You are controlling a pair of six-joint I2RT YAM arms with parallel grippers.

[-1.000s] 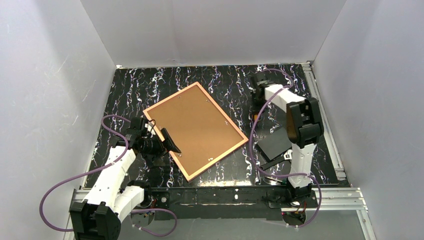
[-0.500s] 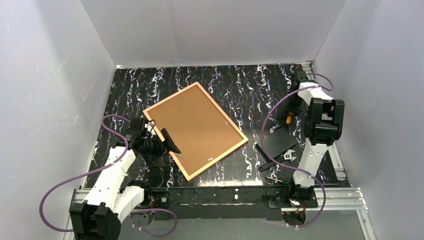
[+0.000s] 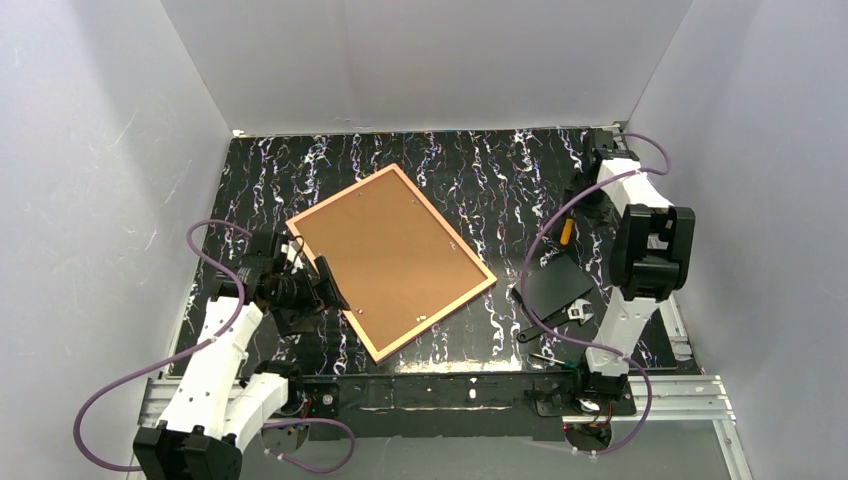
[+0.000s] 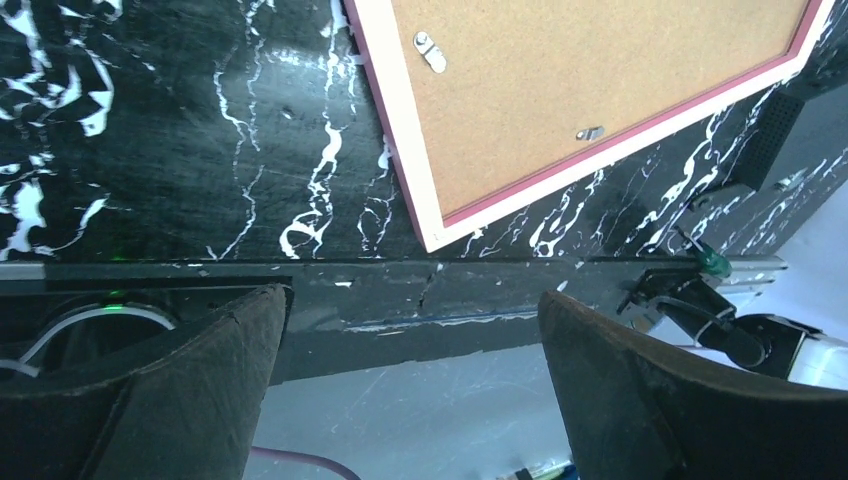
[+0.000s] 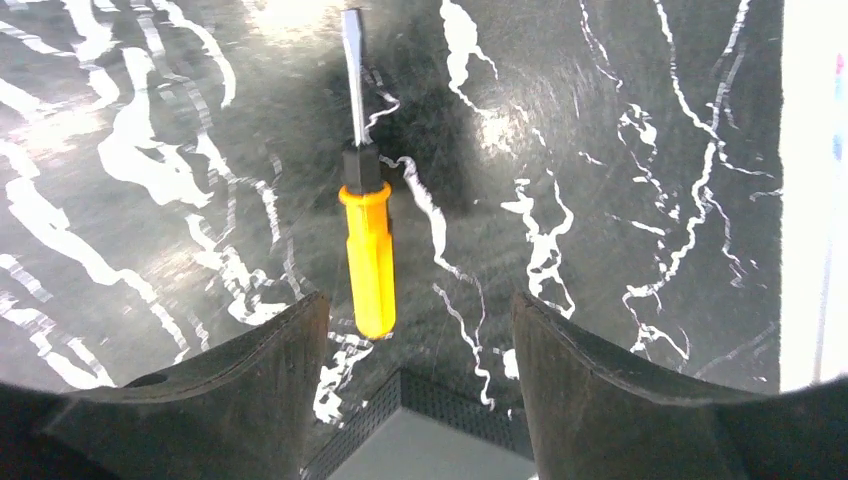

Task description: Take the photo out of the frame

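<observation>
The pink frame [image 3: 478,291] lies face down in the middle of the table, its brown backing board [image 3: 392,258] up and held by small metal clips [image 4: 431,52]. The photo is hidden under that board. My left gripper [image 3: 326,286] hovers at the frame's near-left edge, open and empty. In the left wrist view its fingers [image 4: 200,390] stand wide apart [image 4: 412,300] below the frame's near corner [image 4: 420,215]. My right gripper [image 3: 588,195] is at the far right, open [image 5: 418,305], above an orange-handled screwdriver [image 5: 368,255] that lies free on the table.
A black perforated box [image 3: 553,285] and a wrench [image 3: 560,318] lie near the right arm's base. A green-handled tool [image 4: 712,258] rests at the front rail. White walls close in the table on three sides.
The right arm swung from the table's middle back to the far right, opened and let go of the orange screwdriver, which now lies on the table. The left arm drew slightly back to the left.
</observation>
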